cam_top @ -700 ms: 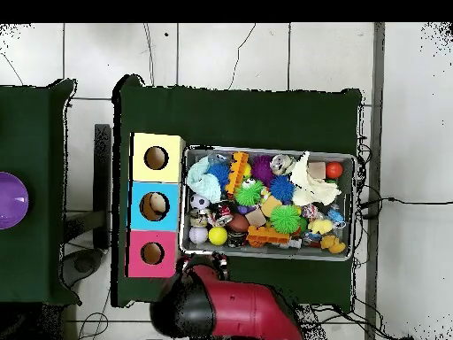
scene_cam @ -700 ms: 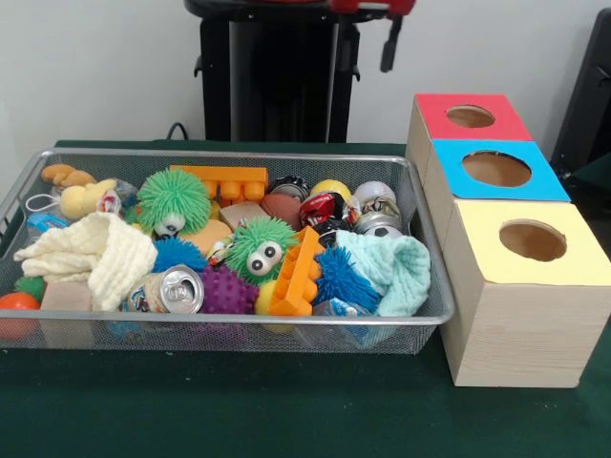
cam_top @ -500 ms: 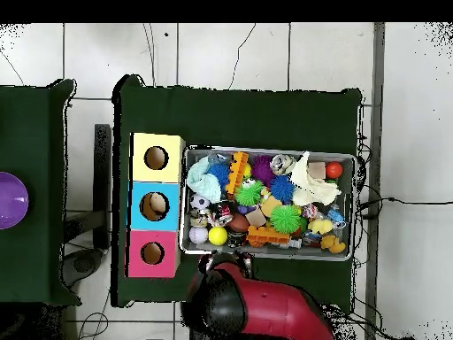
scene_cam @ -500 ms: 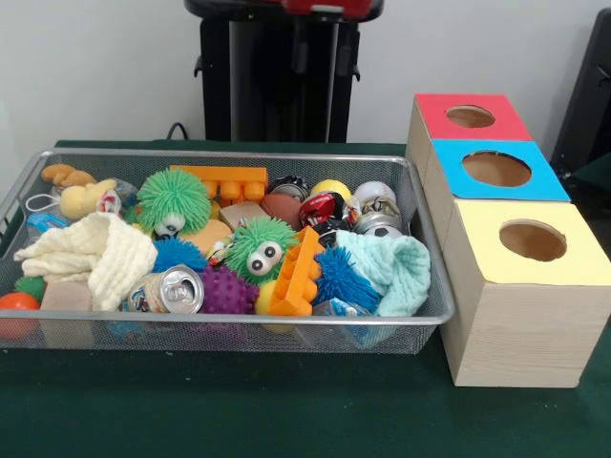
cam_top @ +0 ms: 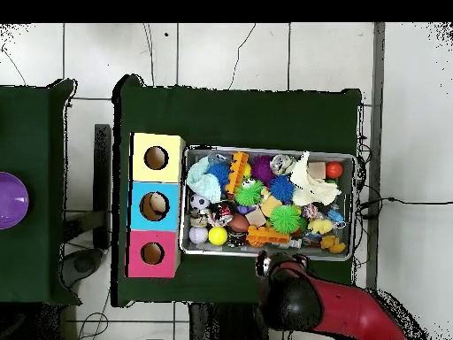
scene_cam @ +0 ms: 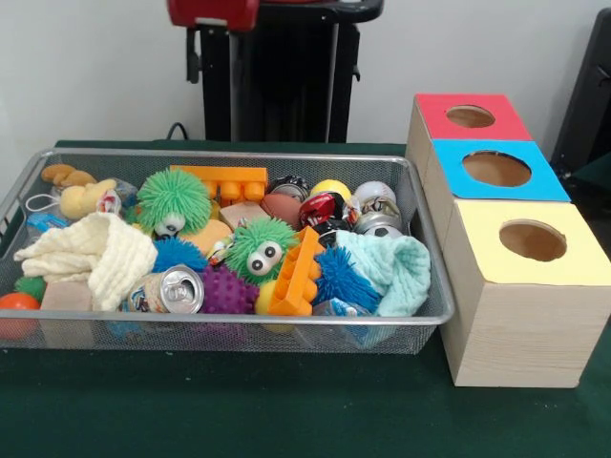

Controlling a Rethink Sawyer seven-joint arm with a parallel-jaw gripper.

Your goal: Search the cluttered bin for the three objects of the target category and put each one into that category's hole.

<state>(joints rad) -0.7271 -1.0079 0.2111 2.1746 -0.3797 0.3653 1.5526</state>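
Observation:
The wire mesh bin (scene_cam: 229, 320) stands on the green table, full of toys; it also shows in the overhead view (cam_top: 270, 150). A shiny red and black packet (scene_cam: 323, 205) lies at the back right of the bin. A white many-coloured packet (scene_cam: 113, 198) lies at the back left, half hidden. A crinkly clear-blue packet (scene_cam: 339, 310) sits at the front, under the teal cloth. The yellow-surrounded hole (scene_cam: 532, 240) is in the nearest wooden box, seen also from overhead (cam_top: 157, 158). The red arm's end (scene_cam: 212, 11) hangs above the bin's far rim; its gripper (cam_top: 281, 264) is beside the bin, not in it.
Spiky rubber balls (scene_cam: 173, 197), a silver can (scene_cam: 179, 288), orange bricks (scene_cam: 298, 272), a cream cloth (scene_cam: 95, 253) and a teal cloth (scene_cam: 391, 269) crowd the bin. The blue-surrounded hole (scene_cam: 496, 169) and the red-surrounded hole (scene_cam: 470, 116) lie behind the yellow one. A purple bowl (cam_top: 11, 199) stands on a side table.
The arm has swung along the bin's far side, from the boxes' end towards the bin's middle. Nothing in the bin has moved.

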